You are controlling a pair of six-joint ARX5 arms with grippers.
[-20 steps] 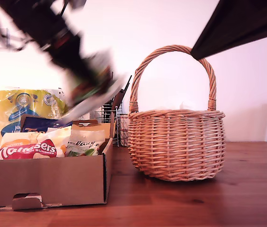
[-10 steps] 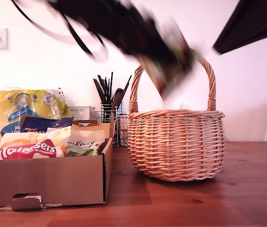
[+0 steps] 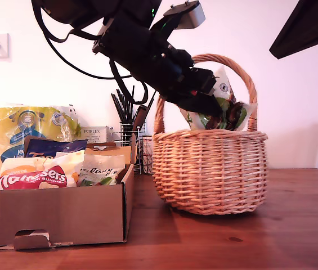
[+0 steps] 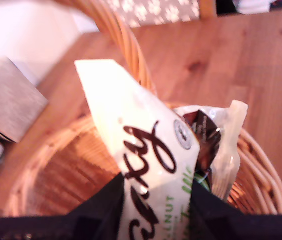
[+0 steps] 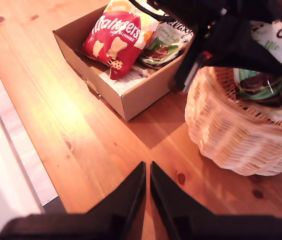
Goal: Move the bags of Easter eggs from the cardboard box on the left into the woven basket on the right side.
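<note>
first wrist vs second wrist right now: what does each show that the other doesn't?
First wrist only: the inside floor of the woven basket, and the pouch's black lettering close up.

Second wrist only: the cardboard box with the red Maltesers bag in it, my second gripper shut and holding nothing, and the first arm from outside.

Both: the white-green pouch held by my first gripper over the basket, and the wooden table.

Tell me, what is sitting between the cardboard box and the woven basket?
In the exterior view, a black wire utensil holder stands further back in the gap between the cardboard box and the woven basket; nearer the camera only bare wooden table lies between them.
</note>
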